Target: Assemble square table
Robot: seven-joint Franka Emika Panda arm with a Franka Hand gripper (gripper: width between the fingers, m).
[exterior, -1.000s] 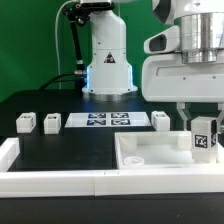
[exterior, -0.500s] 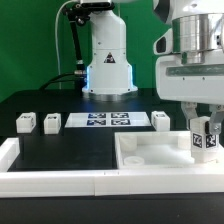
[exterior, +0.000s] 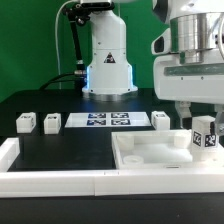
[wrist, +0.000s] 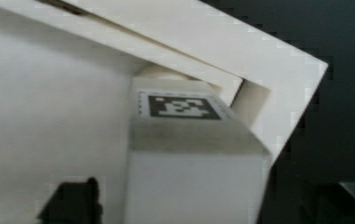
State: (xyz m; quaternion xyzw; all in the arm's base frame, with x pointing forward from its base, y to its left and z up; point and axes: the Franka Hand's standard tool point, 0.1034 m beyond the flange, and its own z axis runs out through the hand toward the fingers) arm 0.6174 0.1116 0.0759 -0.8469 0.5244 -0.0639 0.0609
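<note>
The fingers (wrist: pixel 76 202) stand apart, one on either side of the leg (exterior: pixel 203 134) and clear of both its faces in the wrist view. The leg stands upright in a corner of the panel (exterior: pixel 150 153), at the exterior view's right, tucked against the rim — I judge that's where it fastens. Three more legs (exterior: pixel 51 122) sit on the worktop (exterior: pixel 70 145) flanking the marker board (exterior: pixel 105 120) — within easy reach, I'd say.

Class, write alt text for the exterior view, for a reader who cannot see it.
A robot gripper hangs with its fingers either side of a tagged white leg standing in a front corner of the square panel. Three more legs and the marker board lie behind on the black table.
</note>
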